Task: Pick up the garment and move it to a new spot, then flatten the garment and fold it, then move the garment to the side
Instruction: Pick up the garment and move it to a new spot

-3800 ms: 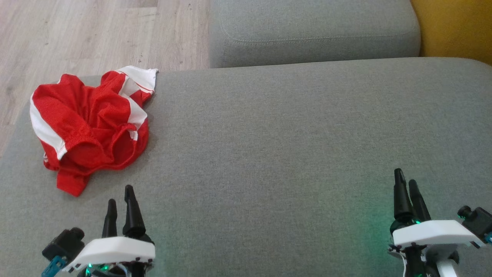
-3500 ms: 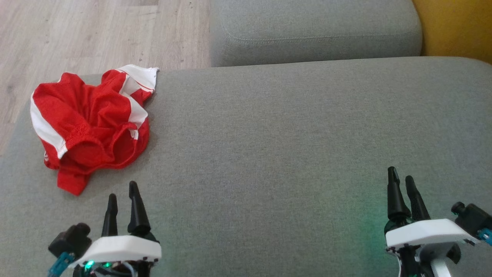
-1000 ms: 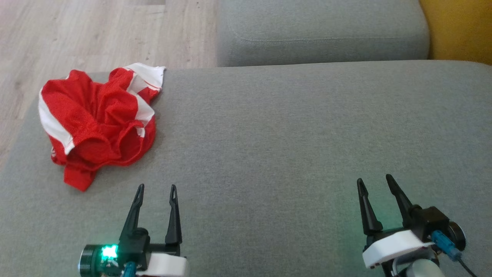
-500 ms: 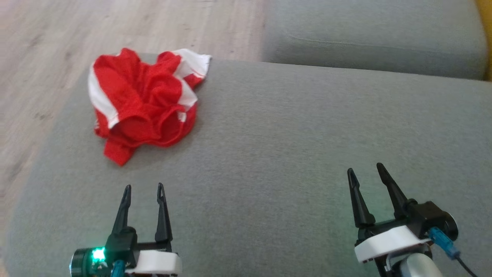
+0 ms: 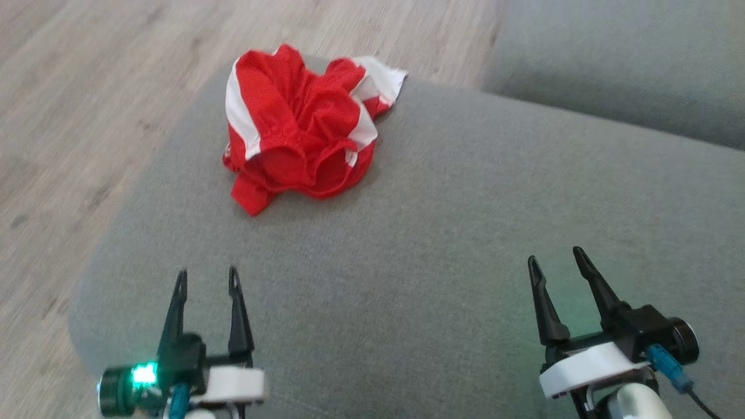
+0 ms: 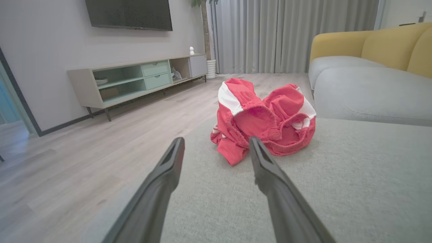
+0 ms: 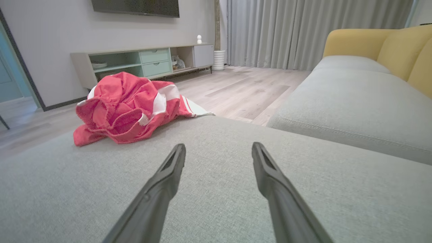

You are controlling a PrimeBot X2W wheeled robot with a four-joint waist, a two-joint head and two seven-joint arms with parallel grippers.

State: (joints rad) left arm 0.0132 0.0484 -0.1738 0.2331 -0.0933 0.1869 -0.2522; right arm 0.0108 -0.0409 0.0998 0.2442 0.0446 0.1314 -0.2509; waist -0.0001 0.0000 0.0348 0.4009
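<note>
Currently, no step of the task is showing as done. The garment [image 5: 300,131], red w/ white panels, is lying crumpled in a heap at the upper centre-left of the head view. It is resting on the grey cushion [image 5: 454,244] close to the cushion's far corner, w/ one white flap reaching the edge next to the wood floor [image 5: 75,116]. It is not lying flat, and no fold is showing.

L gripper [image 5: 208,272] is sitting at the lower left of the head view, jaws standing apart and holding nothing. It is pointing toward the garment but is well short of it. In the L wrist view the heap is appearing just beyond the fingertips, w/ bare cushion in between.

R gripper [image 5: 555,256] is sitting at the lower right of the head view, jaws likewise spread and empty, well apart from the garment. In the R wrist view the heap is lying at the mid left of the frame.

Status (judgement):
- Pick up & move to new spot: not yet begun. Approach appears to be the step in hand, w/ the L arm being the nearer.
- Flatten: pending.
- Fold: pending.
- Move to side: pending.

Note: bare cushion across the centre and right of the head view is offering room for laying out. The heap is bunched, so one pinch is likely taking several layers. Spreading work is probably waiting after the lift.
</note>
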